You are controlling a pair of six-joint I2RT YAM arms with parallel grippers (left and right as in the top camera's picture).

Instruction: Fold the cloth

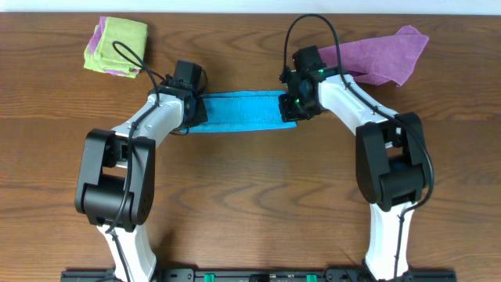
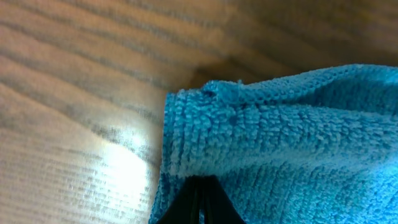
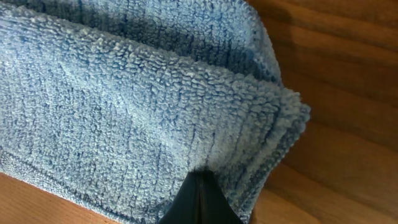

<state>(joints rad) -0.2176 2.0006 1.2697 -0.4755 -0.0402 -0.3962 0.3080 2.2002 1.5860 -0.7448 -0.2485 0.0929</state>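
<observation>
A blue cloth (image 1: 241,110) lies as a long folded strip across the middle of the wooden table. My left gripper (image 1: 190,110) is at its left end, shut on the cloth's edge, seen close in the left wrist view (image 2: 199,186) with blue terry (image 2: 280,137) around the fingertips. My right gripper (image 1: 293,106) is at the strip's right end, shut on the cloth, seen in the right wrist view (image 3: 200,183) with layered blue folds (image 3: 124,112) around its tips.
A purple cloth (image 1: 383,55) lies spread at the back right, just behind the right arm. A folded yellow-green and pink cloth pile (image 1: 116,45) sits at the back left. Bare wooden table (image 1: 250,204) lies in front of the strip.
</observation>
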